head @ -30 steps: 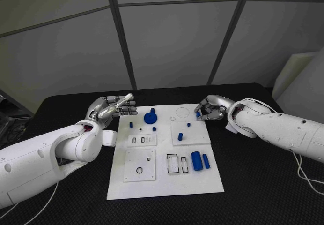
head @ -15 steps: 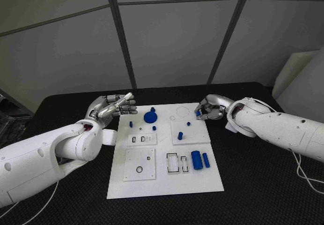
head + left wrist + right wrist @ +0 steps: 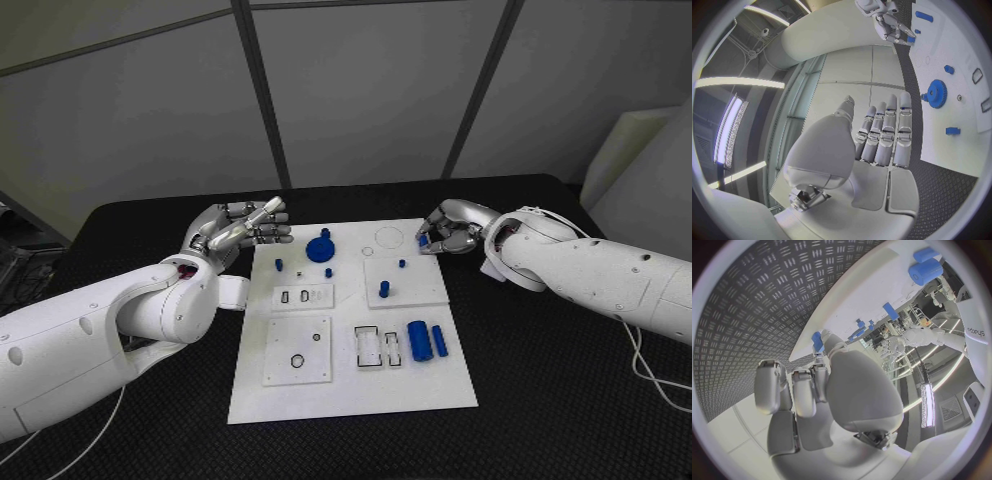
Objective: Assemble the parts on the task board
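Your right hand (image 3: 450, 235) pinches a small blue part (image 3: 423, 241) (seemingly a peg) at the task board's (image 3: 433, 390) one o'clock corner; left hand (image 3: 238, 228) open.

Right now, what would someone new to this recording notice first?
The white task board in the middle of the black table, dotted with blue parts, the blue gear near its far edge standing out most. At the board's far right corner the right hand pinches a small blue part. The left hand hovers beside the far left corner, holding nothing.
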